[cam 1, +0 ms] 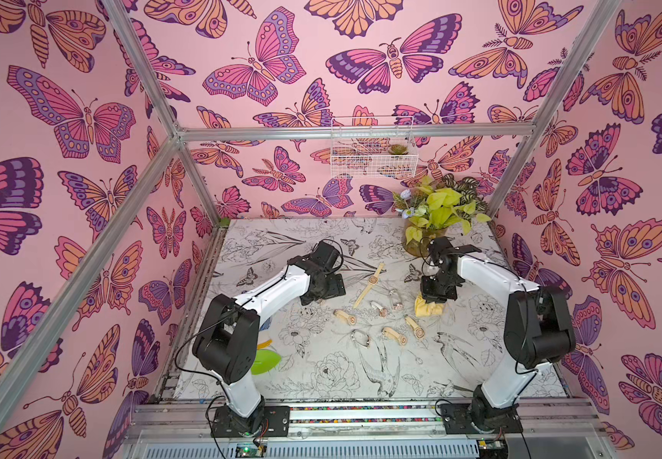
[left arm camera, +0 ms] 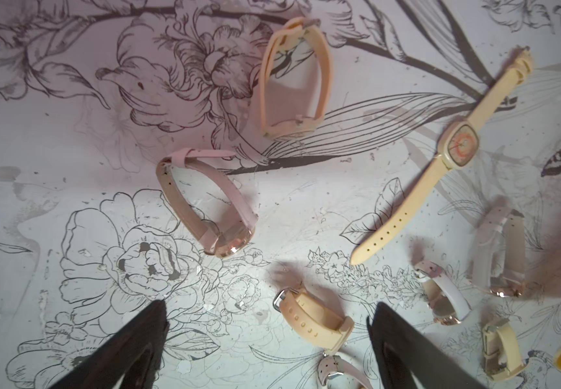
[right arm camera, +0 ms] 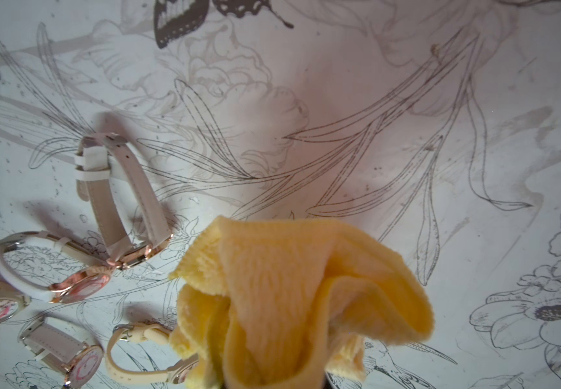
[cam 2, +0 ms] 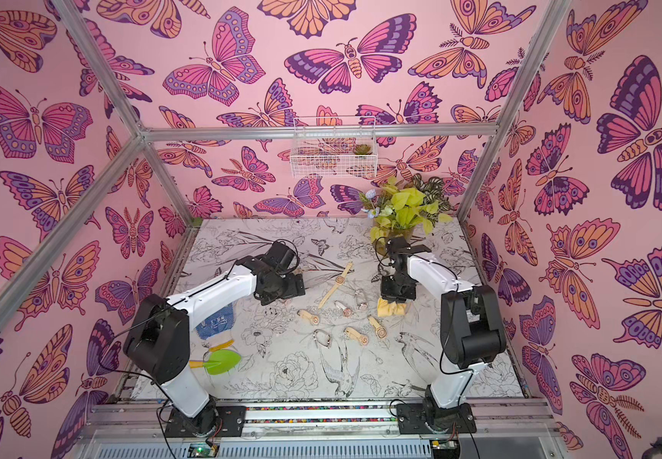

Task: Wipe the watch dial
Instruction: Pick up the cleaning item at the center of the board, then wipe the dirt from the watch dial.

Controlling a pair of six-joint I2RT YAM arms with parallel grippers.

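— Watch (cam 1: 372, 279) first: where did it lie?

— Flat on the tabletop (cam 1: 321, 369), strap unbuckled and stretched out straight, dial (left arm camera: 462, 146) facing up. In both top views it sat between the two arms, apart from either hand.

— And the left hand (left arm camera: 267, 304)?

— Spread wide and holding nothing. Its wrist view showed both dark fingers (left arm camera: 131, 347) above the tabletop. A buckled tan watch (left arm camera: 312, 323) lay between them, nearer one finger, and I saw no contact.

— What else was in that view?

— A pink watch (left arm camera: 205, 208) on its side and a peach watch (left arm camera: 294, 77) beyond it, both buckled into loops.

— The right hand (cam 1: 436, 292)?

— Clamped tight on a yellow cloth (right arm camera: 299, 296). The cloth bunched out of the grip and hid the fingers in the wrist view. In a top view it hung right down at the tabletop, though whether it touched I couldn't tell.

— Was the cloth at the dial?

— No, it was apart from it. Two buckled white watches (right arm camera: 124, 202) lay on their sides just beside the cloth, on the side toward the watch.

— Anything behind?

— A plant (cam 1: 440, 210) stood in the far corner, behind the right arm.
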